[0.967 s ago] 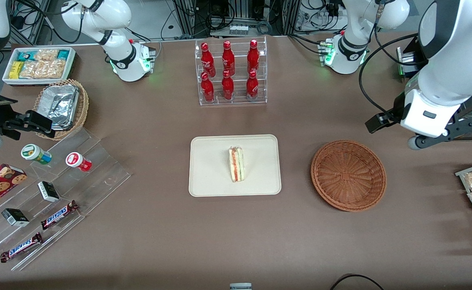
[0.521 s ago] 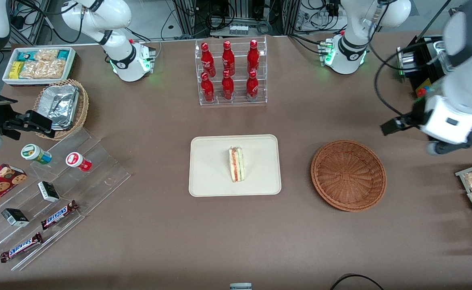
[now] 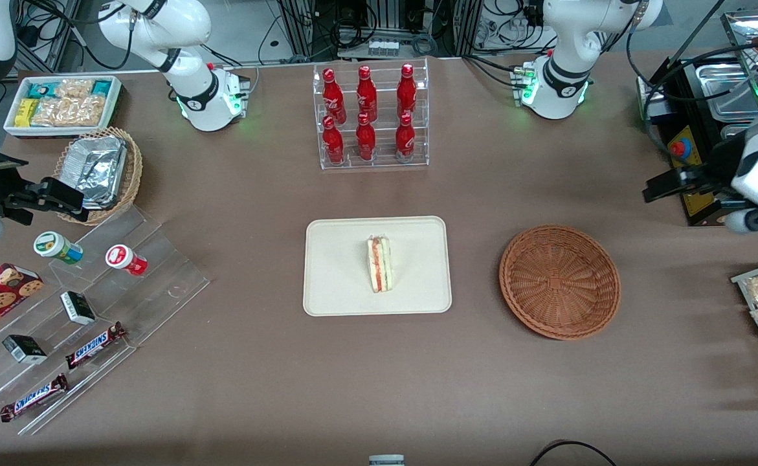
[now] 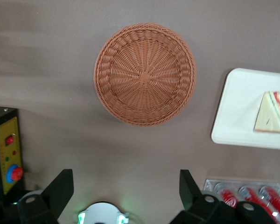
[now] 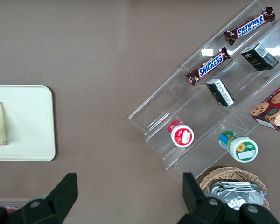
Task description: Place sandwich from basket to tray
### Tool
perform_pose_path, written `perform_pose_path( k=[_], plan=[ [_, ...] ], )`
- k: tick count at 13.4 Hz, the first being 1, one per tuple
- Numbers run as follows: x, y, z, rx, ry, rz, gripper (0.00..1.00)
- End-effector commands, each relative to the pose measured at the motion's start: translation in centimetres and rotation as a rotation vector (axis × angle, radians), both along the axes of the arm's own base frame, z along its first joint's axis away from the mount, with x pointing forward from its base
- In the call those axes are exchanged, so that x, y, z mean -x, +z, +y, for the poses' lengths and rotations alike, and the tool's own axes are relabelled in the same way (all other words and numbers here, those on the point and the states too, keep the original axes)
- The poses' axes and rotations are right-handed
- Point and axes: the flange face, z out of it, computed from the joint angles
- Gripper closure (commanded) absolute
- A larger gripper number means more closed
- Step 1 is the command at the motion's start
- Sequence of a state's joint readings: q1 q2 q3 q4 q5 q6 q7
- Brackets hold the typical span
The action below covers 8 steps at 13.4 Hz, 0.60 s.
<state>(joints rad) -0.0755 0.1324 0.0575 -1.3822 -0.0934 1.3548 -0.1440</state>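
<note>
Front view: the gripper (image 3: 696, 188) is pulling away from the basket (image 3: 560, 281) toward the working arm's end — the sandwich (image 3: 379, 264) is lying on the tray (image 3: 333, 285), so placement looks finished.

Left wrist view: the fingers (image 4: 60, 189) are standing spread wide apart, holding nothing, high above the bare basket (image 4: 144, 74).

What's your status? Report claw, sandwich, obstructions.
Claw open, empty, raised above table toward working arm's end. Sandwich on tray, upright on its edge. Basket empty. Nothing in the way.

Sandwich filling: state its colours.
Orange-red and green layers between pale bread on the sandwich, clearest in the front view.
</note>
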Motion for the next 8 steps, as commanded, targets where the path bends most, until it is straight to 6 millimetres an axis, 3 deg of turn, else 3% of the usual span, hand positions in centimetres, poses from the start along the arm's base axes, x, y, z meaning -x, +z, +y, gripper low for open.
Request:
perform_pose_path(
  k=[1,4,6,8],
  plan=[
    [0.8,0.3,0.1,-0.01,-0.052,0.005,0.0],
    [1.1,0.4,-1.5,-0.043,-0.087,0.003,0.0],
    [4.2,0.8,-0.8,-0.068,-0.084,-0.014,0.0],
    [4.4,0.6,-0.8,-0.072,-0.084,-0.039,0.0]
  ],
)
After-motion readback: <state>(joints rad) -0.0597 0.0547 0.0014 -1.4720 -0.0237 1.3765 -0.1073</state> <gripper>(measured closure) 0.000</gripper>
